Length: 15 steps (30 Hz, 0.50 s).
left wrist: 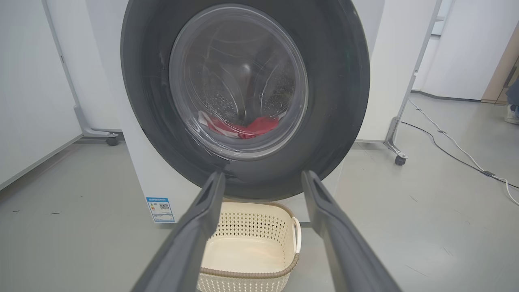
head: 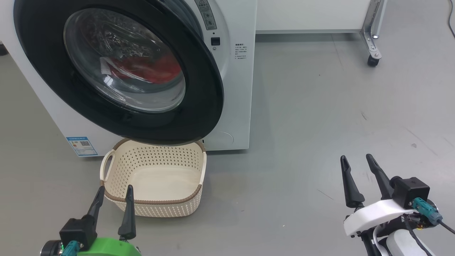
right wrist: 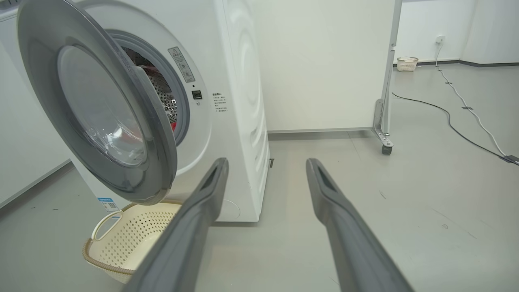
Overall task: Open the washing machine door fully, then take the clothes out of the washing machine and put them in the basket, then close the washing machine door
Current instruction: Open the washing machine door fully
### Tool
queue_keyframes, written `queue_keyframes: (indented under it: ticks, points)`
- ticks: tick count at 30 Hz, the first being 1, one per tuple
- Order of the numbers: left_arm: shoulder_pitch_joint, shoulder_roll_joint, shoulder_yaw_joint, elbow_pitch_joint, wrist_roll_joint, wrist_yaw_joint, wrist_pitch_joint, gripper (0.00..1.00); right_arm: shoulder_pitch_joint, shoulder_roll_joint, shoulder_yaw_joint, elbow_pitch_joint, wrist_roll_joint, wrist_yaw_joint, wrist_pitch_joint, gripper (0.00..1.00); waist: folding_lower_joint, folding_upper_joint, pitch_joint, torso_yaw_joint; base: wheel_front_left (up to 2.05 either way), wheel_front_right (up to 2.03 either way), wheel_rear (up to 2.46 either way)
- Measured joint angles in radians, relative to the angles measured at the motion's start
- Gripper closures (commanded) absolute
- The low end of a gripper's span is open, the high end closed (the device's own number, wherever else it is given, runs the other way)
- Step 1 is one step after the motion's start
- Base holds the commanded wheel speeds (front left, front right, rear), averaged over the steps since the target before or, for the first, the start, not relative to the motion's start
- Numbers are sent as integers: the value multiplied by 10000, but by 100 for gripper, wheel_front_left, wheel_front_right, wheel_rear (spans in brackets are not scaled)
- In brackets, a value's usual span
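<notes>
The washing machine door (head: 202,106) hangs partly open over the basket (head: 156,208) on the floor (head: 302,124), with the red clothes (head: 149,69) lying in the washing machine (head: 238,106) behind its glass. The left jaws, near the basket's front rim, and the right jaws, well apart, are spread wide, grasping nothing.

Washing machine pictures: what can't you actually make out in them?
- Bright red fabric garment, head view: seen through the round black-rimmed glass door; shape and extent unclear.
- Cream perforated plastic basket, head view: far rim hidden under that door.
- Small blue sticker on the white front-loading washing machine, head view: print too small to read.
- Perforated steel drum, right wrist view: mostly hidden behind the door.
</notes>
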Motion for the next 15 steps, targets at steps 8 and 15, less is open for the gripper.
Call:
queue_keyframes:
  ticks: [8, 15]
  points:
    - [0, 0, -6, 10, 0, -2, 0, 0, 18, 19, -31, -46, -105, 0, 0, 0, 0, 0, 29, 15, 0, 0, 0]
    - [0, 2, -10, 21, 0, -2, 0, 0, 18, 17, -31, -63, -199, 0, 2, 0, 0, 0, 53, 53, 0, 0, 0]
